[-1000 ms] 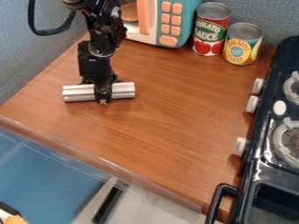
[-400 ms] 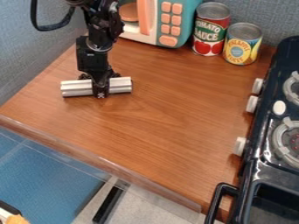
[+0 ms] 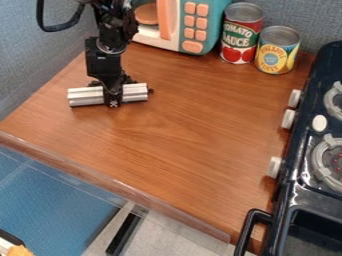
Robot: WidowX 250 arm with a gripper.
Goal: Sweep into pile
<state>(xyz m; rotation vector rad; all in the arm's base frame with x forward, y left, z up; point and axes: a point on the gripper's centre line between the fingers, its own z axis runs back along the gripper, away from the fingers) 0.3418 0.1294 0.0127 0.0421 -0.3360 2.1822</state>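
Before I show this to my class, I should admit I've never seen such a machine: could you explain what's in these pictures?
The black machine is a robot arm, coming in from the top edge. Its claw grips a silver bar around the middle, so an end sticks out on each side. A fixed camera looks down at a slant on the wooden counter. Along the back are a toy microwave and two cans, one red, one yellow and blue. At the right edge is a stove.
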